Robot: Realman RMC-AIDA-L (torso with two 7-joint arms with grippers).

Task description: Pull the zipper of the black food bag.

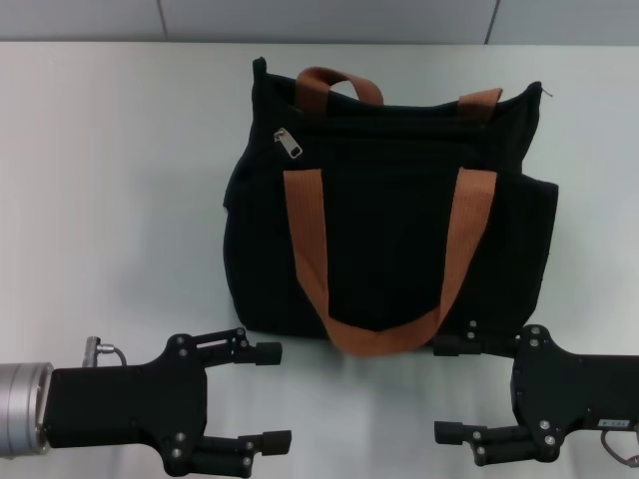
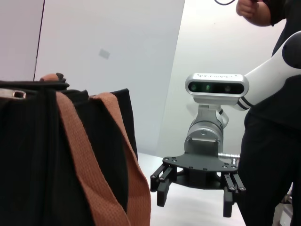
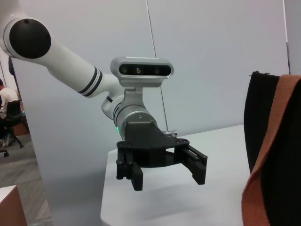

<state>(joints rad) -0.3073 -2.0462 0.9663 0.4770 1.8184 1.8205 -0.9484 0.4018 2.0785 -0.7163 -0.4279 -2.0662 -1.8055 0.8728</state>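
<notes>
In the head view, one black food bag [image 1: 384, 215] with two orange-brown handles [image 1: 319, 254] stood mid-table [image 1: 110, 180]; one zipper [image 1: 290, 143] sat at its upper left. The left gripper [image 1: 268, 396] and right gripper [image 1: 444, 389] waited near its base, fingers apart. Both wrist views confirmed spread fingers; no writing was readable.

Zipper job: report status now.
Left gripper and right gripper open, near the bag, touching nothing. Zipper at bag's upper left, ungrasped. Nothing blocking.
</notes>
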